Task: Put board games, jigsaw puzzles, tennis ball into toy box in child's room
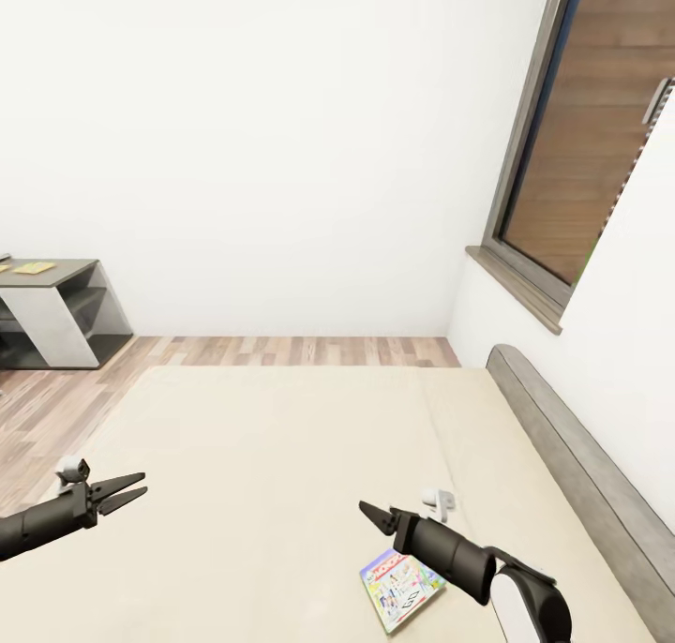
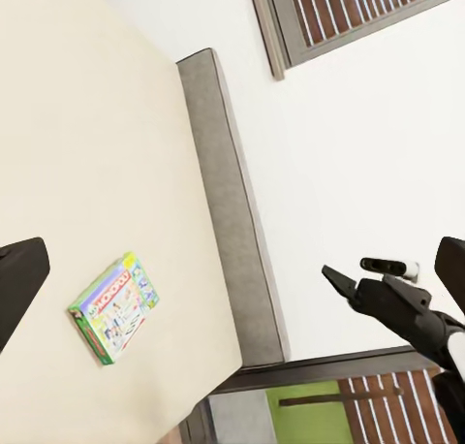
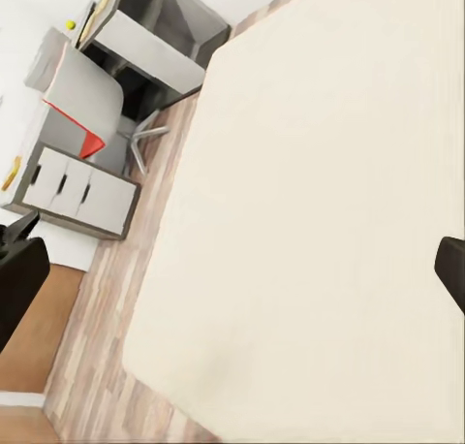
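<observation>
So the robot's parked at the near edge of the bed (image 1: 281,456), big beige mattress with nothing on the covers except one board game (image 1: 401,590). That box is lying flat near the right corner, close to the grey headboard (image 1: 581,474) that runs along the right side. The left wrist camera catches it too, colourful lid up, green edge, sitting a bit in from the headboard.

Right end effector (image 1: 373,515) hangs over the mattress just to the near-left of the board game, above it and not touching. Its fingers look pinched together at the tip in the head view, but its wrist camera shows them wide apart, so I'd call it open with nothing in it. Left end effector (image 1: 122,493) is out over the left part of the bed, well apart from the game, fingers spread a little, so released and empty.

Far left there's a grey desk with shelves (image 1: 56,310), something yellow and flat on the tabletop. Wood plank floor (image 1: 291,351) past the bed, and a window (image 1: 586,146) on the right wall above the headboard.
</observation>
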